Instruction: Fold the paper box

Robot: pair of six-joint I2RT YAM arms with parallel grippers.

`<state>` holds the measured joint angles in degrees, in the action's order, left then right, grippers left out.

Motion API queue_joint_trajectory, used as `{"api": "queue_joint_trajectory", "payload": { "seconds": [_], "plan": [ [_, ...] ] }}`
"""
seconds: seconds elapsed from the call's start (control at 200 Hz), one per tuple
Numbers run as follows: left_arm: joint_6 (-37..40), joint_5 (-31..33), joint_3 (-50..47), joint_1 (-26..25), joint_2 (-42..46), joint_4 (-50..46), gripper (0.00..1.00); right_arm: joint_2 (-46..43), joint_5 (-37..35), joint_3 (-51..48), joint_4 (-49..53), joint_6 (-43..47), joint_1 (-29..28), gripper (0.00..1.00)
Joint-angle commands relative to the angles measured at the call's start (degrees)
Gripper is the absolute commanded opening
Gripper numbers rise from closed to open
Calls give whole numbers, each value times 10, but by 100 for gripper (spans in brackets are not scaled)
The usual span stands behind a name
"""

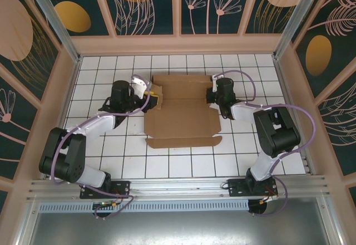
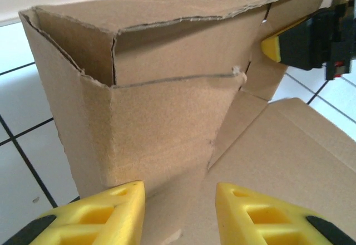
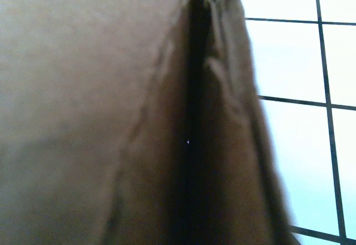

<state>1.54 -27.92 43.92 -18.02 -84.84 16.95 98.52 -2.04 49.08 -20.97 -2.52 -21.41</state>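
The paper box [image 1: 181, 114] is a brown cardboard sheet lying mostly flat in the middle of the tiled table, with its rear part folded up. My left gripper [image 1: 156, 97] is at its rear left corner. In the left wrist view its yellow fingers [image 2: 114, 209] stand open, just short of an upright folded wall of the box [image 2: 167, 128]. My right gripper [image 1: 213, 93] is at the rear right corner, with one yellow fingertip [image 2: 271, 47] pressed on the far flap. Blurred cardboard [image 3: 100, 117] runs right up to the right wrist camera and hides the fingers.
The white tiled floor [image 1: 100, 145] lies bare to the left, right and front of the sheet. Wooden frame walls [image 1: 178, 44] close in the back and both sides. A metal rail [image 1: 178, 186] with the arm bases runs along the near edge.
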Motion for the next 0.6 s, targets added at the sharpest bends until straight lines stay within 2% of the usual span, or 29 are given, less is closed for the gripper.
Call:
{"api": "queue_joint_trajectory", "payload": {
  "seconds": [0.0,0.185,0.355,0.596],
  "plan": [
    [22,43,22,-2,-25,-17,39,-3,1,0,15,-14,0,0],
    [14,109,47,-2,-45,-14,43,-21,-15,-5,17,-10,-17,0],
    [6,178,46,-2,-47,12,43,-40,-55,-14,17,-3,-51,0],
    [10,194,44,-2,-67,27,40,-44,-101,-20,17,1,-77,0]
  ]
}}
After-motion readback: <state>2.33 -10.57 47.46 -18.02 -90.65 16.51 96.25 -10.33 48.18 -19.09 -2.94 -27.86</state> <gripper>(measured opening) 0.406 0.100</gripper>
